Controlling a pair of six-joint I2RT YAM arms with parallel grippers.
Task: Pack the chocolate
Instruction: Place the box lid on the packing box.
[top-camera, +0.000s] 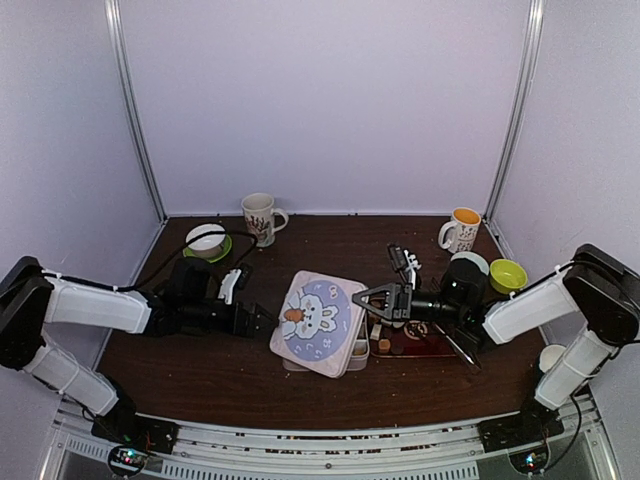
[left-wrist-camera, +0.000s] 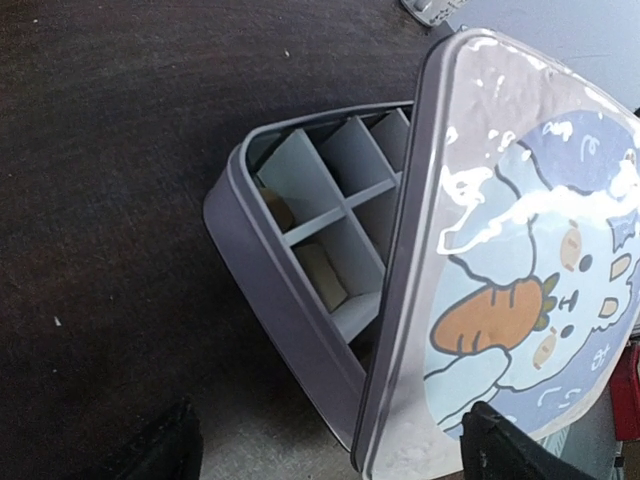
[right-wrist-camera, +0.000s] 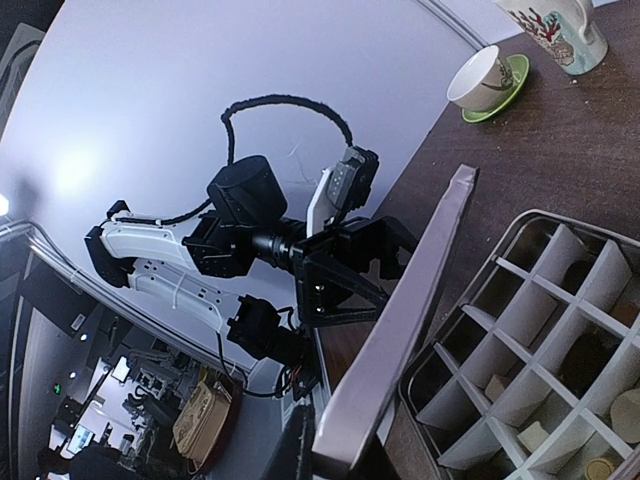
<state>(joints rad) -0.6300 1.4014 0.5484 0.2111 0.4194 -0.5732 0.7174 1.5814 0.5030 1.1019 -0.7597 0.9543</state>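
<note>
Left gripper (top-camera: 264, 320) beside tin (left-wrist-camera: 262, 255); chocolate (left-wrist-camera: 320, 277) inside, under tilted lid (left-wrist-camera: 520, 250)

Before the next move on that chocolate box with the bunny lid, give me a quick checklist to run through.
1. Lid flat on the box: not ok. It sits tilted, with one side raised and compartments exposed.
2. Chocolate in the compartments: ok, several pieces are inside.
3. All chocolate packed: not ok. Loose pieces lie on the red tray beside the box.
4. Left gripper ready: ok. It is open, with a finger on each side of the lid's near edge.
5. Right gripper holding the lid: ok.
</note>
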